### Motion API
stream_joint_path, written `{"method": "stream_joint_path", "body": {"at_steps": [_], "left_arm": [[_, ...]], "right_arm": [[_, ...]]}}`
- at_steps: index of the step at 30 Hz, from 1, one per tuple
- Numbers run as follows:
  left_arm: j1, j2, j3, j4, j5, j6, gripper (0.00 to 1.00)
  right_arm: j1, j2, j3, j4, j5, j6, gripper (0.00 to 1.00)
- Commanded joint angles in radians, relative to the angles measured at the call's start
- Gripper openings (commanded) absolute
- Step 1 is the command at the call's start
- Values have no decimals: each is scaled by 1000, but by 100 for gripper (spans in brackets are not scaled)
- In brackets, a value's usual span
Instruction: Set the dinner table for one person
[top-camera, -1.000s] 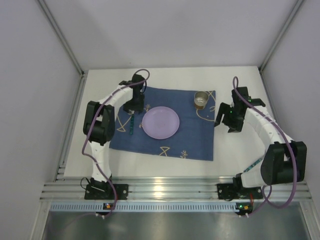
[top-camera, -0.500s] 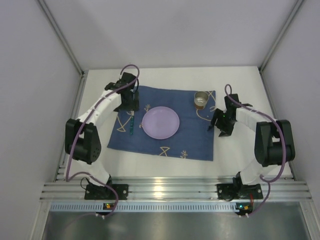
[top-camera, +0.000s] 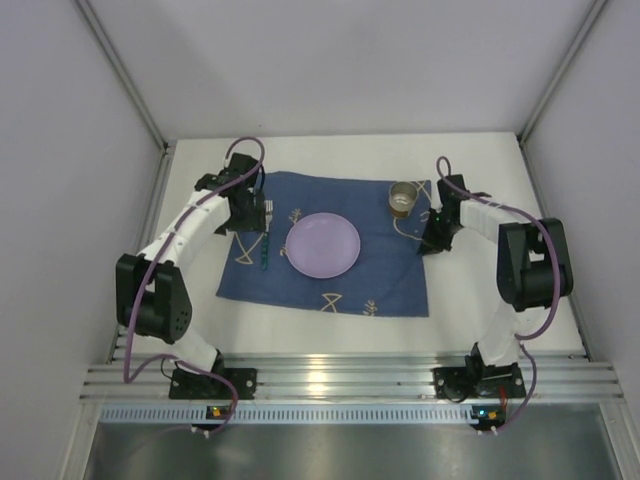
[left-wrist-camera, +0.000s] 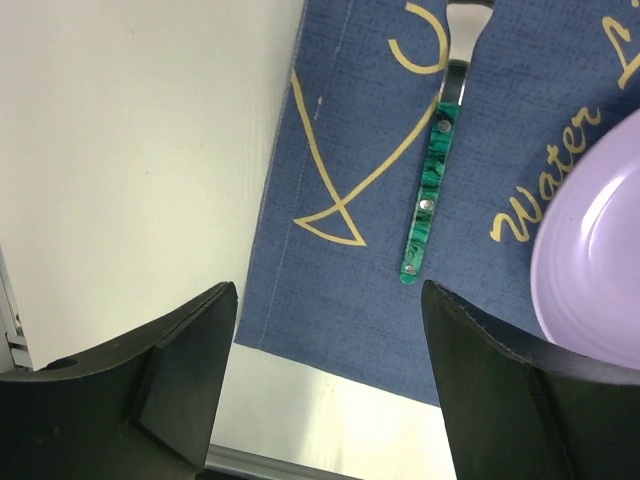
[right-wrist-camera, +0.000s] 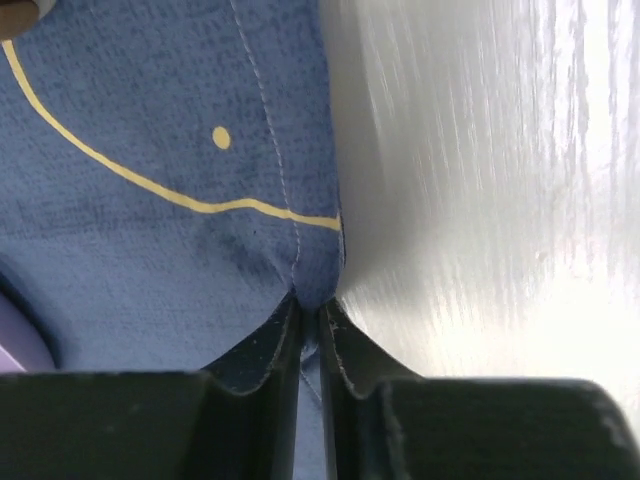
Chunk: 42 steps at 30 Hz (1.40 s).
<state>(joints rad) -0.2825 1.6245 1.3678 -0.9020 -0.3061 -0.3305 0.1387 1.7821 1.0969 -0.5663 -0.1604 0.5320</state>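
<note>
Bright, even light; glare streaks the dinner table (right-wrist-camera: 480, 180).

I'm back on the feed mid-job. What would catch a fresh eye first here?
A lilac plate sits in the middle of a dark blue cloth on the table, with a green-handled fork lying left of it and a cup at the cloth's far right corner. The right gripper is shut on the cloth's right edge, while the left gripper hangs open above the cloth's left edge near the fork.
</note>
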Motion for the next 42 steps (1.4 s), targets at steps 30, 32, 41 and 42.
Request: {"method": "stream_joint_path", "body": {"at_steps": [30,32,41,42], "left_arm": [[2,-61,-29,-26,48,-4,81],[-6,-46,-19,-28,64,-4,81],[-35,-29,24,-55,113,-5,81],[-35,-35,17,-54,113,-5,81]], "right_arm": [[-502,-562,-129,-368,378,-20,100],[-536,-573,-190,-376,432,-27,100],[-705,-524,-232,-374,449,75,95],[-721,-507,-244,-362,440,91,95]]}}
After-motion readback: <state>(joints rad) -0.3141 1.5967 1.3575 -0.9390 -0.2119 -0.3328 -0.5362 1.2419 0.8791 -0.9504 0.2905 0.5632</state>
